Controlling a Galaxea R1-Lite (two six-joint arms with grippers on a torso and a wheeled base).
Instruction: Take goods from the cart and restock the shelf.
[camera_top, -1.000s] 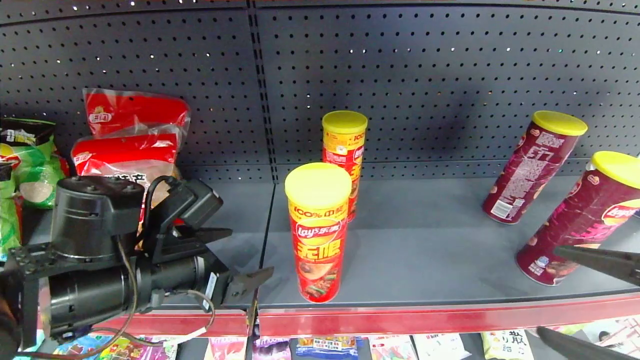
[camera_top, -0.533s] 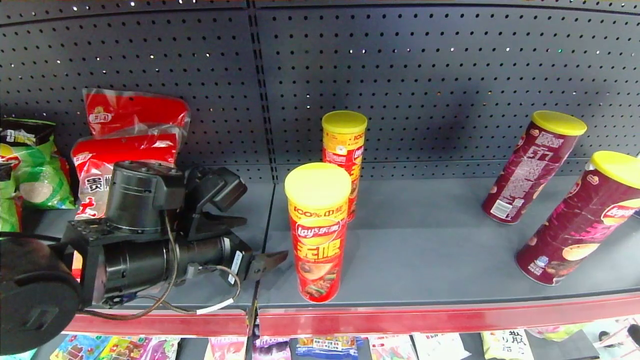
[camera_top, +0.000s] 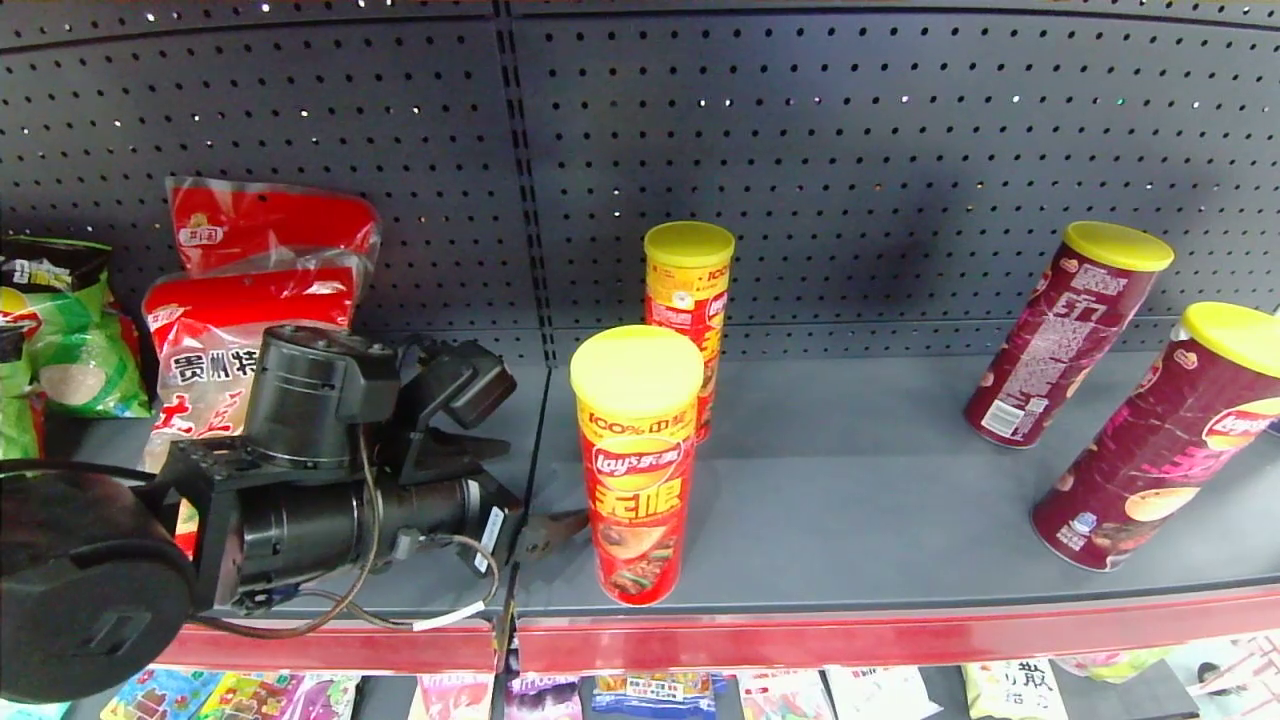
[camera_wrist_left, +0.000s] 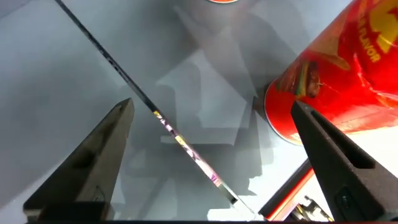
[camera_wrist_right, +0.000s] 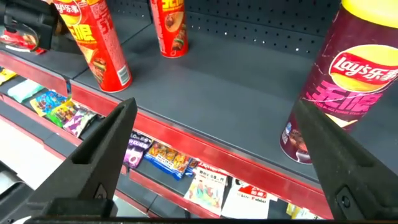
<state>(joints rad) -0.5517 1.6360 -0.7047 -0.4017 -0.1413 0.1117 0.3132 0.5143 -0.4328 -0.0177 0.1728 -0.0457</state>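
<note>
Hiding behind the arm: the lower part of the red bags (camera_top: 250, 290) is covered by the left arm.
Cut off: the green bags (camera_top: 60, 340) run out at the left edge of the head view, and the near maroon can (camera_top: 1160, 440) at the right edge.
Hard to tell: one left fingertip (camera_top: 558, 525) lies just beside the front red can (camera_top: 637, 470); contact cannot be judged.
Shelf: grey shelf deck (camera_top: 850, 500) with a red lip (camera_top: 850, 640) and a dark pegboard (camera_top: 850, 150) behind; small packets (camera_top: 650, 695) sit on the tier below.
Goods: the front red can stands upright near the lip, and the rear red can (camera_top: 689, 300) stands behind it by the pegboard. The far maroon can (camera_top: 1065, 335) and the near one stand well to the right.
Left arm: low over the deck, coming from the left and pointing at the front red can. The left gripper (camera_top: 520, 490) is spread wide and holds nothing.
Right gripper (camera_wrist_right: 217, 162): spread wide and empty, out in front of the lip and facing the shelf, with the near maroon can ahead.
</note>
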